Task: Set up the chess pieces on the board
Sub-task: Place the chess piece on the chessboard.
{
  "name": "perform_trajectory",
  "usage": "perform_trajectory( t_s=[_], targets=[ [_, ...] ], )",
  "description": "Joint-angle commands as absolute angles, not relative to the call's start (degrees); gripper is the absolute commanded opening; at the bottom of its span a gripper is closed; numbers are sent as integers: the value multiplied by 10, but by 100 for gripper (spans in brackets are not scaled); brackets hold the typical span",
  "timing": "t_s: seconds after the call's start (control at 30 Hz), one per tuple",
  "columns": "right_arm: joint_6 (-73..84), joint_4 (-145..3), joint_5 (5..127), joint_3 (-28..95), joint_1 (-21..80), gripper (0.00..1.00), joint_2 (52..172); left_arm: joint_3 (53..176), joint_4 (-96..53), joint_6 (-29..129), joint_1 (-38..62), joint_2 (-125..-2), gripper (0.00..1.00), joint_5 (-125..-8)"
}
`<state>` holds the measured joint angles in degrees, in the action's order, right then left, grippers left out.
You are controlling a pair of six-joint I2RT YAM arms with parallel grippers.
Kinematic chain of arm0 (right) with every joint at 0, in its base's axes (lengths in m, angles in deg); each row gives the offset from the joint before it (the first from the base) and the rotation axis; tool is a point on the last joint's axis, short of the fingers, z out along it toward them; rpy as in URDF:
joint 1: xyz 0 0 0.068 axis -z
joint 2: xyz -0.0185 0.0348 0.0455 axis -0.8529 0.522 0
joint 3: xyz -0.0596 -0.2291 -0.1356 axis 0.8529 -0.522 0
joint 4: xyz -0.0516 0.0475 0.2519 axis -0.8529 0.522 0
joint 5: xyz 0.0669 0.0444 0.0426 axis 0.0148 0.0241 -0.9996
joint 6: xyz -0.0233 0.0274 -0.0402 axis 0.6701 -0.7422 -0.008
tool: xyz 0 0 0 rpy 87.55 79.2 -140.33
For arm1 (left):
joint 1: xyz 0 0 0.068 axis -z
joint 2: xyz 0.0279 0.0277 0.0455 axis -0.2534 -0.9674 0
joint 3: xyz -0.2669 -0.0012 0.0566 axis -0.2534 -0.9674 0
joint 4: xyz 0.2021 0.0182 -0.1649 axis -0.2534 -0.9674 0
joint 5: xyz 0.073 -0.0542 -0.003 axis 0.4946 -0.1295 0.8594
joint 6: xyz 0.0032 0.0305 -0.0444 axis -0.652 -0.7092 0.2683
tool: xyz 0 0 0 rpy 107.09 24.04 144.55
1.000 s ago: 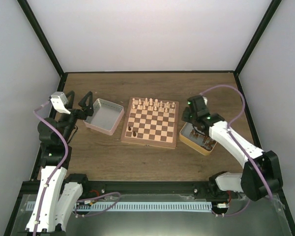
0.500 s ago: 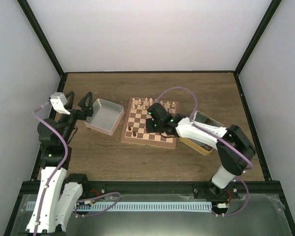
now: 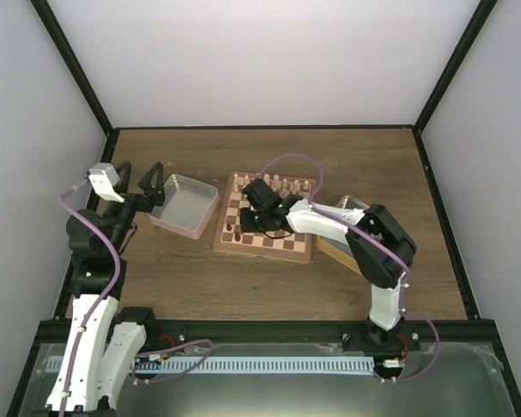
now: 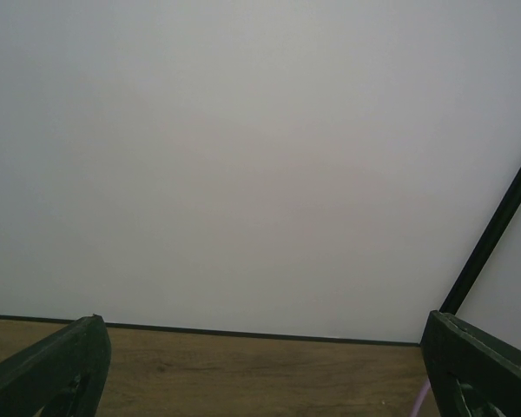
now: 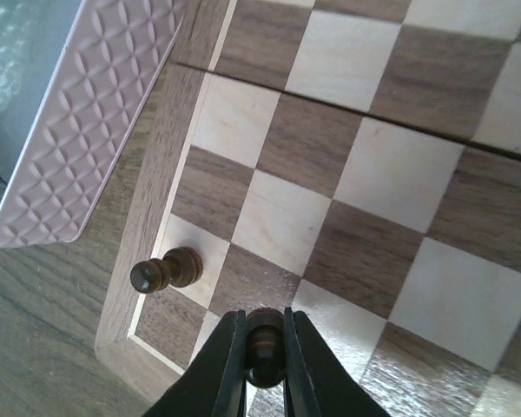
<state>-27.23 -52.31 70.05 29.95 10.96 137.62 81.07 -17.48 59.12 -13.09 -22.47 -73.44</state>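
The board (image 5: 399,174) is checkered light and dark brown, the chess piece (image 5: 263,343) dark (tin (image 5: 104,104) pinkish).

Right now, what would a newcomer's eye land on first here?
The right gripper, stretched across the board, pinches a dark chess piece over its near-left corner squares, beside another dark piece on a square there. The left gripper hangs open off to the left by the pink tin, and pale pieces line the board's far edge.

**Occlusions and crops**

Overhead: right arm (image 3: 330,221) covers the board's (image 3: 260,252) middle squares and most of the tin (image 3: 354,207) at 3 o'clock. Pale chessmen (image 3: 284,182) are too small to type.
Right wrist: right fingers (image 5: 226,369) hide the dark piece's (image 5: 264,343) base.
Left wrist: left fingers (image 4: 52,369) cropped at 6 o'clock edge.
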Motion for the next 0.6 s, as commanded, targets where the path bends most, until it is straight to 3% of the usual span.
perform_trajectory(
  t_s=[0.0,0.57],
  targets=[
    [-265,-514,672,334,102,11,1391,807,-164,594,-134,-222,100,-739],
    [-243,-475,653,379,102,17,1438,807,-164,593,-134,-222,100,-739]
  ],
)
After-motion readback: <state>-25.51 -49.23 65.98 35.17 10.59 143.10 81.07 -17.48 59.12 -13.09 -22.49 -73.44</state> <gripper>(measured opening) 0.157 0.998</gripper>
